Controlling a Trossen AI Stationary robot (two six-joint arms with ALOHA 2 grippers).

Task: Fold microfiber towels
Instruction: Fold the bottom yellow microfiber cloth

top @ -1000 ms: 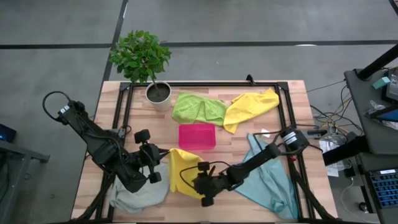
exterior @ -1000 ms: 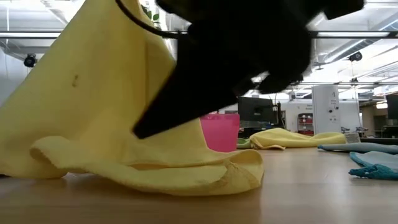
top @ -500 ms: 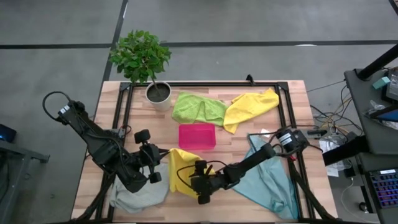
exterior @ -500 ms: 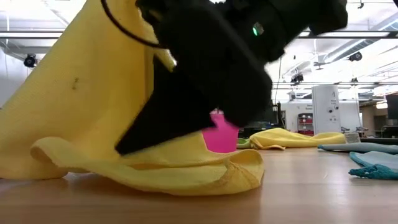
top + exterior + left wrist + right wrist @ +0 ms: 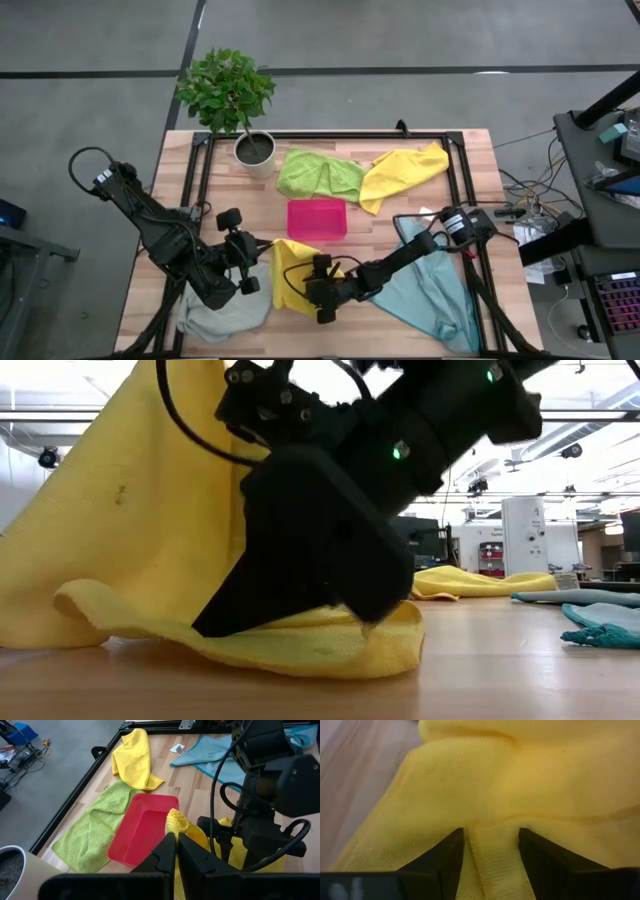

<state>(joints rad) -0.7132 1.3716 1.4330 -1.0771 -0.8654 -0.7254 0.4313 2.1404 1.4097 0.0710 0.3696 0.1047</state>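
So colour-wise: light wood table with visible plank lines and a black frame on it. At centre there's a hot pink tray, with a lime green towel and a bright yellow towel in the upper middle. Second yellow towel at lower centre, pale grey towel at lower left, light teal towel at lower right. Green leafy plant in a whitish pot at upper left. Both arms are black.

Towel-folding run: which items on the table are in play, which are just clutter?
In play:
held yellow towel
second yellow towel
lime green towel
teal towel
grey towel

Clutter:
pink tray
potted plant
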